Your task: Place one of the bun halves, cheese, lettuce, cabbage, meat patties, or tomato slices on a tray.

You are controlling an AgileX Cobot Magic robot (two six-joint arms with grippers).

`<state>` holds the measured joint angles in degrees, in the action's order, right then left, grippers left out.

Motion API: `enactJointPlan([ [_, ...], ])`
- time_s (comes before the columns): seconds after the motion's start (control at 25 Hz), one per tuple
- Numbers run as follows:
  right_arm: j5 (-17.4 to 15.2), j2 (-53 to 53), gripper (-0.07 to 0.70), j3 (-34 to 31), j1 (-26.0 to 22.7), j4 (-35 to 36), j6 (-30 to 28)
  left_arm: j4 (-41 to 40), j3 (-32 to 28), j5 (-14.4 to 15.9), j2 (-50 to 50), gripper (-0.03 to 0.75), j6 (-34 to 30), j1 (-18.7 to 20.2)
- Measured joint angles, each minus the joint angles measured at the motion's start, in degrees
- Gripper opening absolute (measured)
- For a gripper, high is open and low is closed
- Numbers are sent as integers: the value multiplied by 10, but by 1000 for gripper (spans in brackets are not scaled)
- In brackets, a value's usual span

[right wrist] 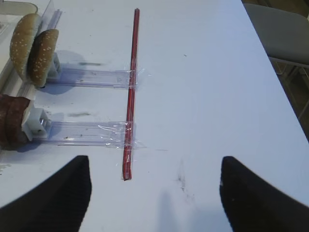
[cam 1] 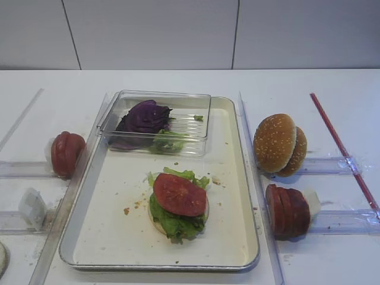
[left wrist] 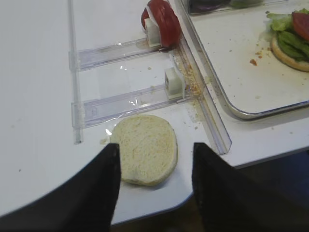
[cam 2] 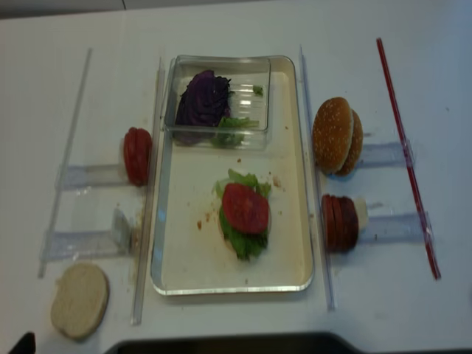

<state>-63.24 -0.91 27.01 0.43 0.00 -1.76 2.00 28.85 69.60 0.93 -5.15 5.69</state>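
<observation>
A pale flat bun half [left wrist: 145, 140] lies on the table near its front left corner. My left gripper [left wrist: 154, 149] is part open, its fingers well above the bun's near edge, not touching it. On the tray [cam 1: 107, 237] a bun base carries lettuce [cam 1: 175, 222] and one tomato slice [cam 1: 179, 195]. More tomato slices [cam 1: 66, 153] stand in a rack left of the tray. Cabbage [cam 1: 144, 117] sits in a clear box. Sesame bun halves [cam 1: 278, 144] and dark meat patties [cam 1: 287, 211] stand at the right. My right gripper [right wrist: 154, 164] hangs open over bare table. Cheese is out of view.
The clear plastic box [cam 1: 196, 127] rests on the tray's far end. Clear rails [left wrist: 203, 106] run along both tray sides. A rack with a white end block [left wrist: 174, 82] lies between the bun half and the tomatoes. A red strip [right wrist: 130, 96] is taped at the right. The table's front edge [left wrist: 217, 179] is close.
</observation>
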Motion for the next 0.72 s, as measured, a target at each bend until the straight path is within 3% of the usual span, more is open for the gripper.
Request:
enactJointPlan([
  [0.16,0,0,564,0,0,0,0,6,-9,-15,0,316,-4,0],
  [0.72,0,0,564,0,0,0,0,8,-9,-20,0,316,-4,0],
])
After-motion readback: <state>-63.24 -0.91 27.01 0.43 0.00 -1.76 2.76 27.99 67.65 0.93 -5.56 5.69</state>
